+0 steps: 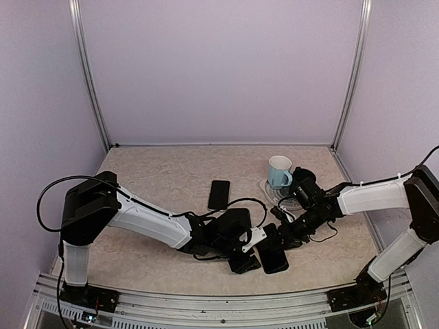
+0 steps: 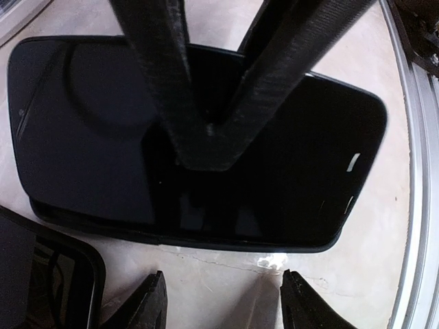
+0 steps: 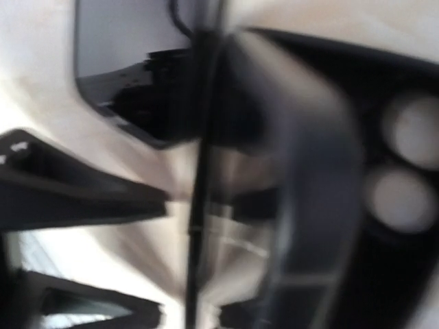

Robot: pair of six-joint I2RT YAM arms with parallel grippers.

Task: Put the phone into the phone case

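A black phone (image 2: 309, 157) (image 1: 274, 262) is tilted up off the table, near the front edge. Along its near side runs a thin black rim that looks like the phone case (image 2: 171, 236) under it. My right gripper (image 2: 206, 147) (image 1: 278, 241) comes down from above with one forked dark finger over the screen and the other behind, the phone between them. Just short of the phone's near edge, my left gripper (image 2: 226, 301) (image 1: 247, 259) stands open over bare table with nothing between its fingertips. The right wrist view is too blurred to read.
A second flat black slab (image 1: 219, 195) lies further back at mid-table. A light blue mug (image 1: 279, 171) stands behind the right arm, with cables beside it. Another dark rimmed object (image 2: 48, 274) sits left of my left gripper. The metal table rail (image 2: 418, 205) runs close by.
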